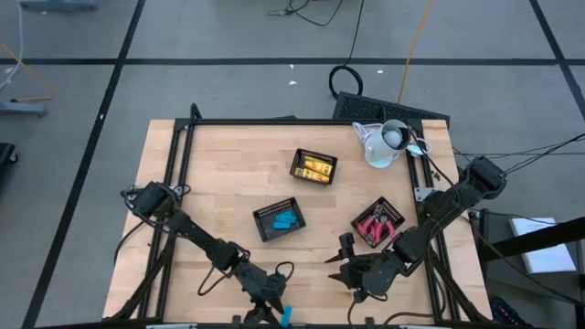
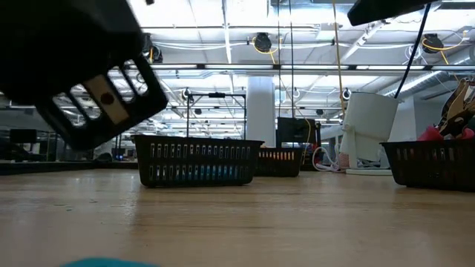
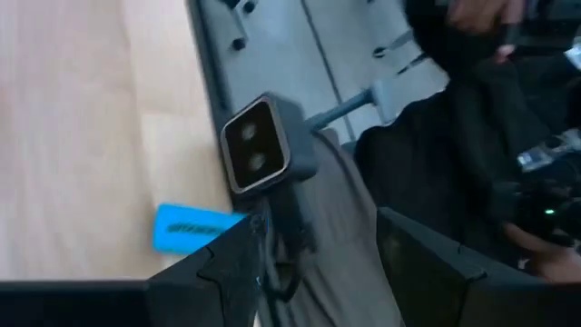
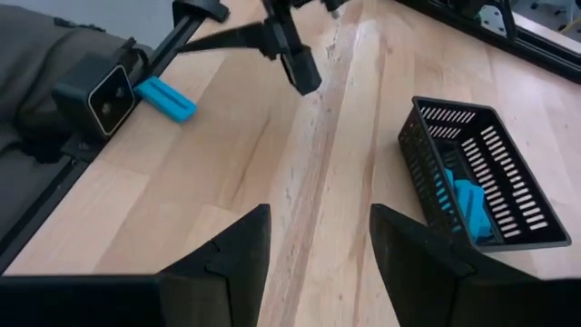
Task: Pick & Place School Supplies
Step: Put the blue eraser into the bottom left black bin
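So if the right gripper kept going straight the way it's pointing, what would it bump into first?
Probably bare table. The right gripper is open and points along the wood between the blue piece and the tray of blue pieces. Farther on hangs the left gripper, though depth is hard to judge.

Count: three black mesh trays (image 1: 313, 166) on the tabletop (image 1: 228, 174).
One white jug (image 1: 383, 144).
Loose bright-blue piece (image 1: 285, 315): one, at the tabletop's near edge.
Contents of each tray too small to count reliably.
Two arms, one gripper each.
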Controlling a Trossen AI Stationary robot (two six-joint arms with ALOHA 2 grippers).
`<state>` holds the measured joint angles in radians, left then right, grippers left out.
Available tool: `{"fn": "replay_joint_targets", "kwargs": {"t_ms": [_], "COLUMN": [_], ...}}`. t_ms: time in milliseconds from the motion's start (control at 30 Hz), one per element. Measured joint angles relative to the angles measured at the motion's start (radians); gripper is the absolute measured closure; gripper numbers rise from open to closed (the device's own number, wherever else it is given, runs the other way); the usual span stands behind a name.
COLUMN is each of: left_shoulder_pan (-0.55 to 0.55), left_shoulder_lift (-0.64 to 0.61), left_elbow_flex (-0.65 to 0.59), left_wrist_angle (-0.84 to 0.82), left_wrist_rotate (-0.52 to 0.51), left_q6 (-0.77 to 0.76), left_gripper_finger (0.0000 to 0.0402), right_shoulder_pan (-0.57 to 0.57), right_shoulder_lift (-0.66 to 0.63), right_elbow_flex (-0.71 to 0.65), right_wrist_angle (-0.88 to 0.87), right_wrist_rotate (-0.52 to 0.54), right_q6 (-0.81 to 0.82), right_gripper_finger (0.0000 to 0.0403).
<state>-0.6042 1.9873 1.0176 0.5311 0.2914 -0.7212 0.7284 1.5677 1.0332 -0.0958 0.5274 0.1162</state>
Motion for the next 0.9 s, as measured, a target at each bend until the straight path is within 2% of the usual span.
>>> {"fn": "replay_joint_targets", "kwargs": {"t_ms": [433,700,900], "left_shoulder_pan": [0.032,0.005,0.011], "left_shoulder_lift": [0.000,0.001,0.109], "left_elbow_flex": [0.001,0.001,0.009], "left_wrist_angle": [0.001,0.033,0.128], "left_wrist_rotate": [0.027,0.038,0.040], "left_q6": [-0.007,-0.018,-0.057], "left_gripper_finger": [0.0193,0.0193,0.0193], "right_shoulder_pan": [0.000,0.000,0.000], "right_shoulder_lift": [0.000,0.000,0.000], "right_elbow_flex": [0.000,0.000,0.000], "right_wrist_angle": [-0.027,-0.059,-0.054], "right_wrist_rotate": [0.003,0.005,0.022], "right_q6": [0.003,0.026,0.023], "right_gripper_finger": [0.0222,0.0222,0.0222]}}
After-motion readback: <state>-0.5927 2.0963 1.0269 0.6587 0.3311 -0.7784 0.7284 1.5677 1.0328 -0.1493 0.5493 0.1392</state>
